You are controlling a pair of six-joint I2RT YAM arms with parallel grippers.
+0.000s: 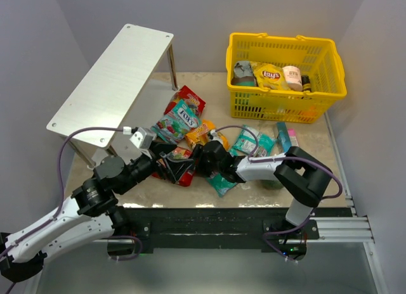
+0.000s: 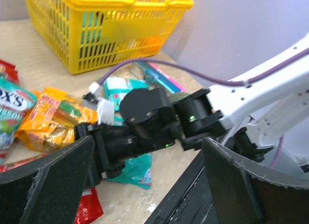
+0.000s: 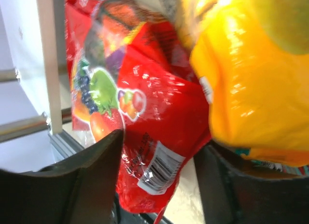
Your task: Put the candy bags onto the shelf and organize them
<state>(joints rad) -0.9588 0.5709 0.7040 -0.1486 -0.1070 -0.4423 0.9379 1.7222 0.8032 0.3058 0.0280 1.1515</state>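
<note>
- Two arms come in from the near edge, and their wrists meet over the pile in the middle of the table.
- left gripper [image 2: 148, 151]: jaws wide apart, nothing between them, hovering just beside the right arm's wrist.
- right gripper [image 3: 161, 147]: one finger on each side of the red bag [image 3: 159, 103] at its barcode end. The bag fills the gap, so I cannot tell whether it is pinched or only straddled.
- The red bag lies flat on the table [image 1: 209, 85], with a yellow-orange bag [image 3: 251, 89] overlapping its edge.
- Other candy bags are loose mid-table: a green-white bag [image 1: 179, 118], a second red one just behind it, and teal packets [image 1: 254, 142] to the right.
- shelf [image 1: 114, 78]: far left, top tier bare. The lower tier is mostly hidden from above, and no bag shows on it.
- Progress: looks like the very start. Nothing is shelved and the first pick looks in hand. Every bag remains to be moved and lined up.
- basket [image 1: 279, 107]: far right, holds a chip bag [image 1: 269, 75] and jars.
- Surface is a beige mottled top with a black rail at the near edge. Plain grey walls stand close around it.
</note>
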